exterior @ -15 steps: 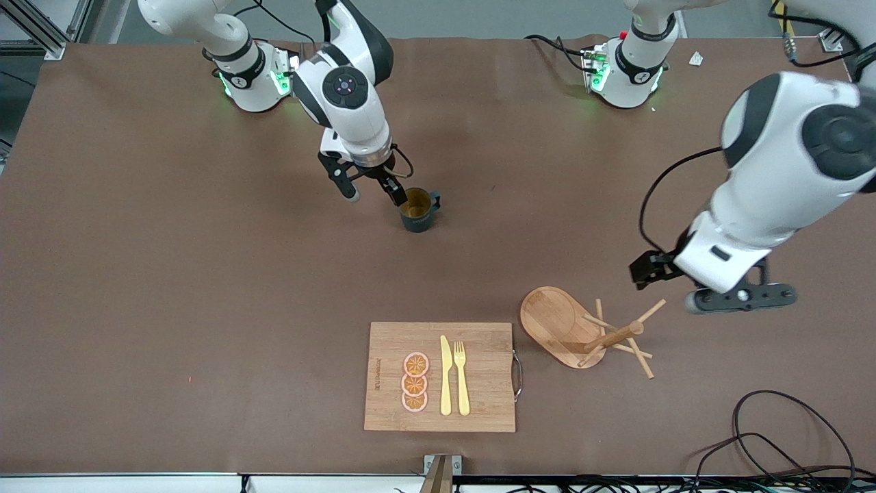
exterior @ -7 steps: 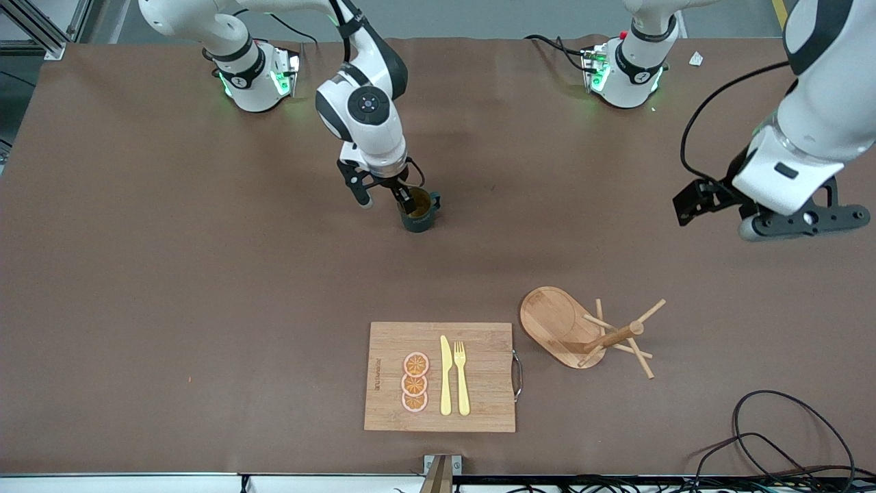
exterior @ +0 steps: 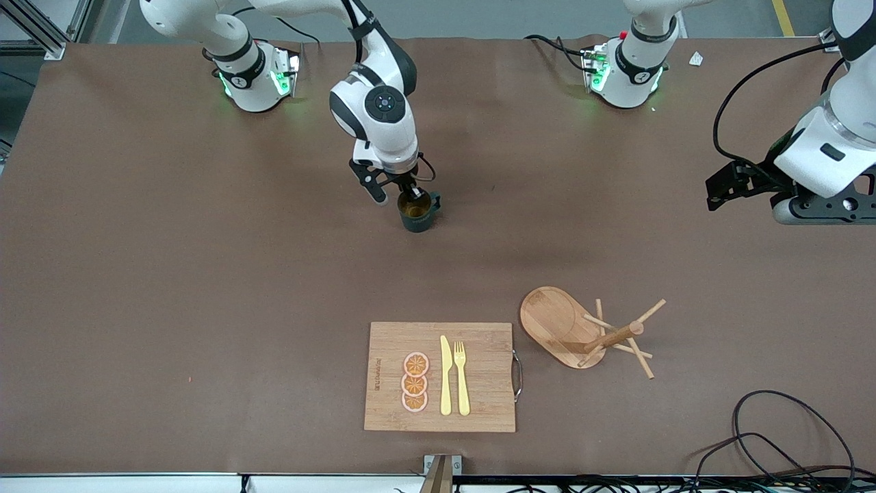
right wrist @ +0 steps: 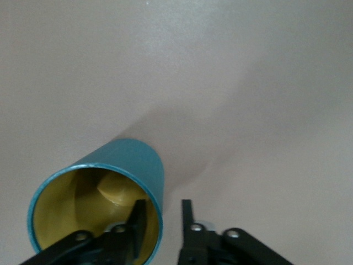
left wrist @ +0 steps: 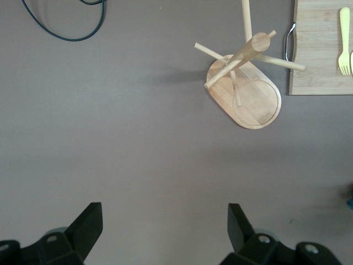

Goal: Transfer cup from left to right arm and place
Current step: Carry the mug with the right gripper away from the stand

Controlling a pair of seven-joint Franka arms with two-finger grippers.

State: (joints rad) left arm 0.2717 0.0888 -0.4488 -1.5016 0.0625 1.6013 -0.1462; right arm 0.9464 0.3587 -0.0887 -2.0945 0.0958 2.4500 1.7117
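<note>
Front view shows the cup (exterior: 417,213) upright on the tabletop (exterior: 171,274), farther from the camera than the cutting board (exterior: 440,376). Right gripper (exterior: 395,195) straddles its rim, fingers apart, one finger (right wrist: 129,229) inside. Left gripper (left wrist: 165,226) hangs with its fingers spread wide over the left arm's end of the tabletop.

1. A wide brown tabletop (exterior: 171,274) fills nearly everything, matte and evenly lit, with soft shadows.
2. Along its upper edge runs a grey floor strip (exterior: 479,17), with a yellow line (exterior: 783,17) at one corner.
3. Aluminium framing (exterior: 41,27) stands at the right arm's end.
4. Black cables (exterior: 773,438) coil at the near corner toward the left arm's end.
</note>
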